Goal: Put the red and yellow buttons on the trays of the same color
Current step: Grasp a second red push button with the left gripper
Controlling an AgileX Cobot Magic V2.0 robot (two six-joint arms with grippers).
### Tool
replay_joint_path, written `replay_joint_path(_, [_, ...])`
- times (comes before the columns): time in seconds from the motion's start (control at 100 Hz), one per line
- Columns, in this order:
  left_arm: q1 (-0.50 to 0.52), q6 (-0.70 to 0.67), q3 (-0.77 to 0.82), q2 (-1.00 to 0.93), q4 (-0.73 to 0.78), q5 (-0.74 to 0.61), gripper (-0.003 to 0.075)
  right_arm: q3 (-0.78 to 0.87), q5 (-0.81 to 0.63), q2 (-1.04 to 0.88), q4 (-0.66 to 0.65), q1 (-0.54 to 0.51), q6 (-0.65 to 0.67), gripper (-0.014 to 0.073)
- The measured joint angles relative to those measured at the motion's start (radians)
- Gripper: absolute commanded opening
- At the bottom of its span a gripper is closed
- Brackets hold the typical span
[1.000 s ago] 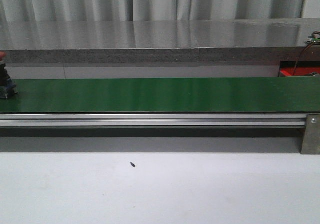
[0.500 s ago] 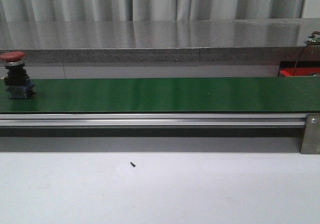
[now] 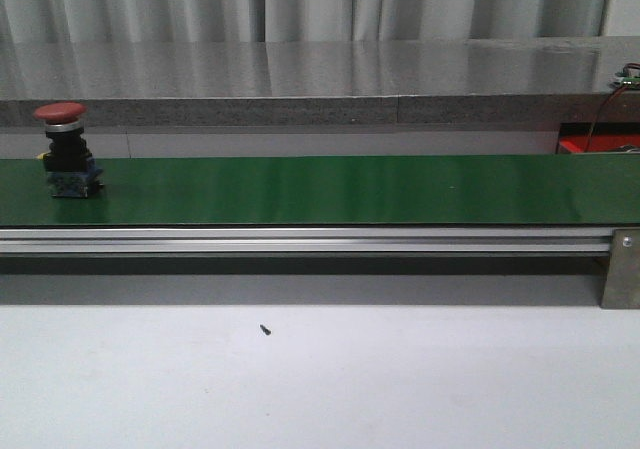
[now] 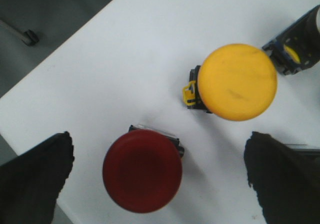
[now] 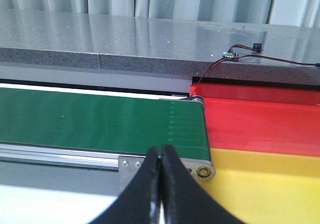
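Standing upright near the left end of the long green conveyor belt (image 3: 330,189) is a red mushroom-head push button (image 3: 63,150). Beyond the belt's right end lie a red tray (image 5: 265,126) and a yellow tray (image 5: 270,184). Left gripper (image 4: 160,184) spread wide above a red-capped button (image 4: 142,170) and a yellow-capped button (image 4: 236,82) on a white surface (image 4: 125,59); right gripper (image 5: 161,184) has fingertips pressed together, empty.

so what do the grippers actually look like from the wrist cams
Only fingertips show. The left gripper has two dark, matte black fingers with rough rounded ends. The right gripper has smooth black fingers, curved and tapering to narrow tips. No cables or markings visible on either.
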Motion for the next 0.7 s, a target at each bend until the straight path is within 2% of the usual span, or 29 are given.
replay_joint_path(0.48, [0.000, -0.004, 0.000, 0.075, 0.004, -0.043, 0.0667, 0.000, 0.000, 0.000, 0.000, 0.000, 0.000, -0.0068])
replay_joint_path(0.57, [0.000, -0.004, 0.000, 0.084, 0.004, -0.043, 0.0621, 0.000, 0.000, 0.000, 0.000, 0.000, 0.000, -0.0068])
replay_joint_path(0.7, [0.000, -0.004, 0.000, 0.084, 0.004, -0.046, 0.0477, 0.000, 0.000, 0.000, 0.000, 0.000, 0.000, -0.0068])
